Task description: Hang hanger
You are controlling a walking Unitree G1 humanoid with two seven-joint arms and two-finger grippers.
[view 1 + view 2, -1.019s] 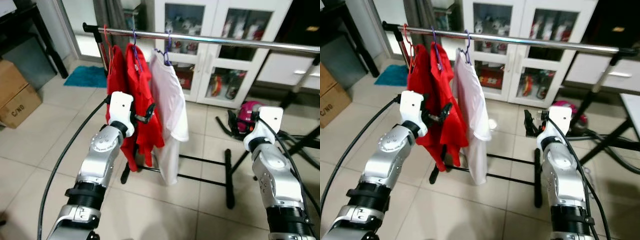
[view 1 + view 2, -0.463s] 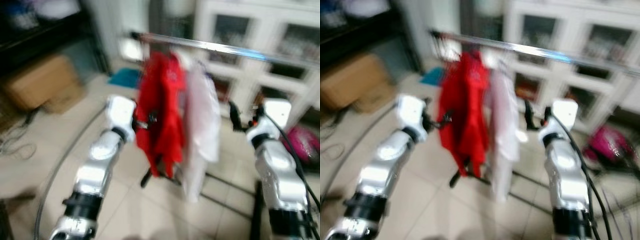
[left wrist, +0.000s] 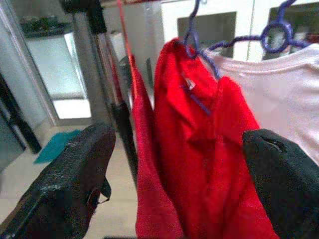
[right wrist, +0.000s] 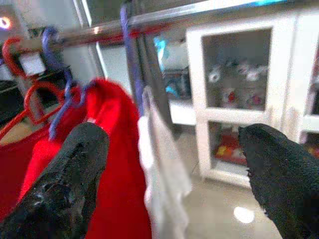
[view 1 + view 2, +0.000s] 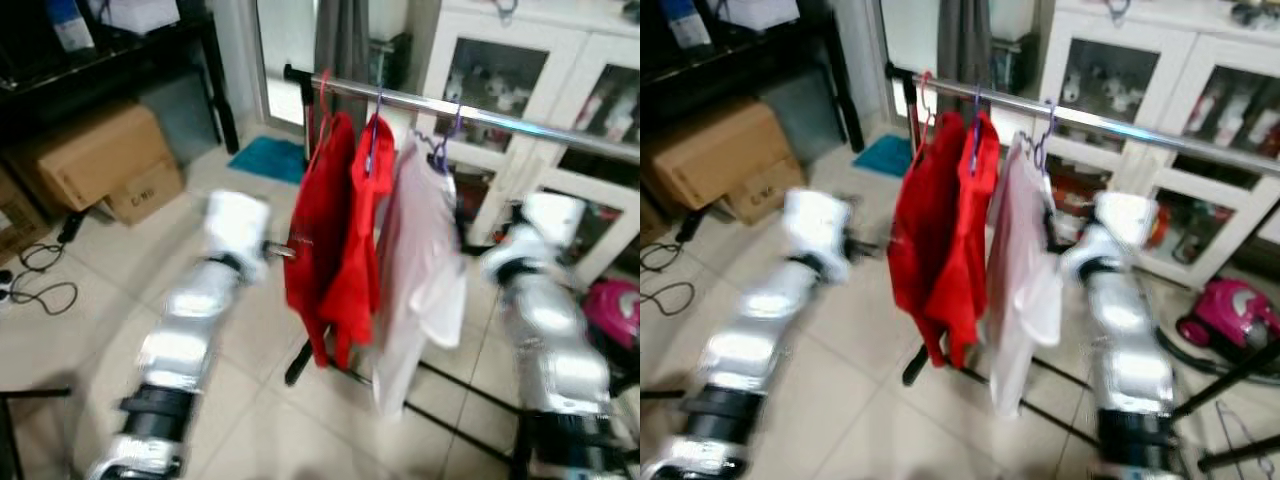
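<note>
A white glass-door cabinet (image 5: 520,110) stands beyond the jaws, behind the garments, and a pink vacuum cleaner (image 5: 1225,312) lies on the tiled floor (image 5: 90,300) out past the right jaws. Off to the side of the left jaws sit cardboard boxes (image 5: 95,160) under a dark shelf (image 5: 110,60), with a teal mat (image 5: 268,158) farther back by the doorway.
</note>
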